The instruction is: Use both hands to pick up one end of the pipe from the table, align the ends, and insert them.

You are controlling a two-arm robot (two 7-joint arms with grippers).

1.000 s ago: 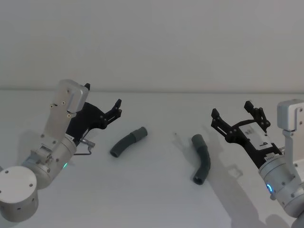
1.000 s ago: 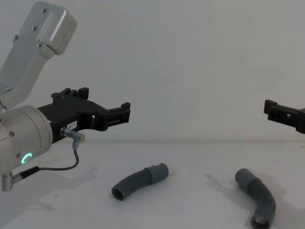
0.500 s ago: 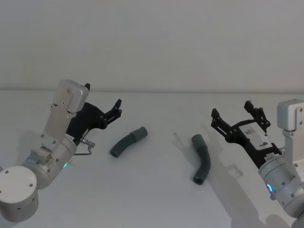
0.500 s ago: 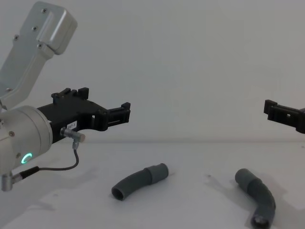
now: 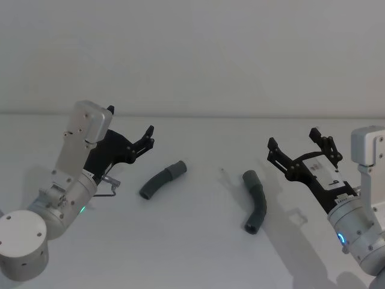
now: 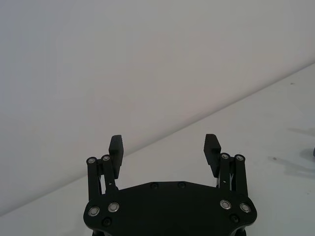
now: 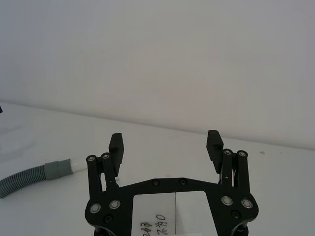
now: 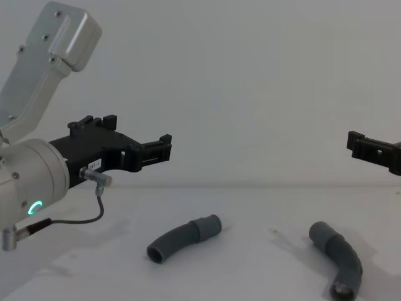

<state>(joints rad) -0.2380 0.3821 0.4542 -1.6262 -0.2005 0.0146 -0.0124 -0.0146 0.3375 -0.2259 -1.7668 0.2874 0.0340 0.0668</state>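
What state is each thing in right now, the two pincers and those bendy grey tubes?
Left black plastic pincer: open, empty, raised off the white table.
Right black plastic pincer: open, empty, raised.
Left curved dark grey ribbed hose piece: lying on table, untouched.
Right curved dark grey ribbed hose piece: lying apart, unjoined.

A white label (image 7: 165, 210) is carried on the body of the right gripper (image 7: 166, 146), just behind the jaws; handwritten digits are seen on it, but they are cut off and cannot be read with certainty. A small printed label (image 8: 94, 164) is set on the left gripper (image 8: 164, 148), well behind its jaws, with characters too small to be made out.
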